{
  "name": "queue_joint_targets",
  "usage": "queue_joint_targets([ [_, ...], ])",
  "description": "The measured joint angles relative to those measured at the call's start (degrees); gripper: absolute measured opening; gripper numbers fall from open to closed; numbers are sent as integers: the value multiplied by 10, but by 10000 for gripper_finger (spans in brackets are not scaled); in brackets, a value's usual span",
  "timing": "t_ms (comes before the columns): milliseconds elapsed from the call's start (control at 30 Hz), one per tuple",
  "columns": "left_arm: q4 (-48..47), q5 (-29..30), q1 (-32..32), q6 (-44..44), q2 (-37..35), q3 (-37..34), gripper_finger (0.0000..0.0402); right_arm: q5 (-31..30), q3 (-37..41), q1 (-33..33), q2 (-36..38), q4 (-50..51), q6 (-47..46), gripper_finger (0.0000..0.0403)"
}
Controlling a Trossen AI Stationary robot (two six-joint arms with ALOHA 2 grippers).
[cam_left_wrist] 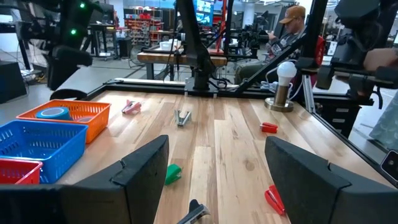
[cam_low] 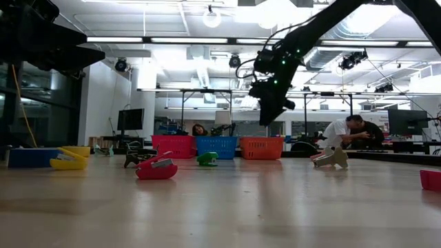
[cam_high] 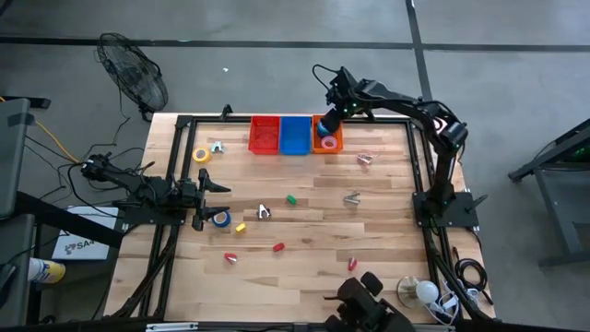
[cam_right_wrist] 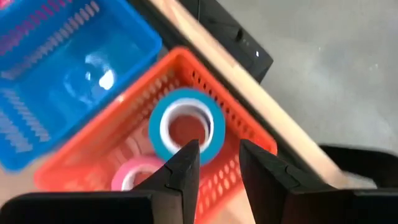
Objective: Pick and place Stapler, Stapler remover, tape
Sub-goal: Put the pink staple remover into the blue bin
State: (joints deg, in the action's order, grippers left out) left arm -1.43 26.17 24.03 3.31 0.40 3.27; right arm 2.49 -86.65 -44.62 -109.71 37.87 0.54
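Hovering over the orange basket (cam_right_wrist: 93,149), the right gripper (cam_right_wrist: 217,162) has its fingers slightly parted with nothing between them; the blue tape roll (cam_right_wrist: 185,126) lies flat in the basket right below, beside a pink tape roll (cam_right_wrist: 134,174). So next pick? Another blue tape roll (cam_high: 220,219) sits just beside the left gripper (cam_high: 214,201), spread wide and empty, so I'd guess the left arm takes it.

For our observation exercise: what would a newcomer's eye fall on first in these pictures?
Three baskets in a row at the table's far edge: red, blue, orange. The right gripper hangs over the orange one, jaws apart above a blue tape and a pink tape inside.
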Motion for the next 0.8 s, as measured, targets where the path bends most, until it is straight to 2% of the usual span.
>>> queue_joint_targets([
  [367, 0, 0, 0, 0, 0, 0, 262, -19, 3, 6, 17, 175, 42, 104],
  [533, 0, 0, 0, 0, 0, 0, 262, -62, 3, 6, 17, 219, 41, 104],
  [800, 0, 0, 0, 0, 0, 0, 262, -92, 3, 8, 17, 250, 41, 106],
])
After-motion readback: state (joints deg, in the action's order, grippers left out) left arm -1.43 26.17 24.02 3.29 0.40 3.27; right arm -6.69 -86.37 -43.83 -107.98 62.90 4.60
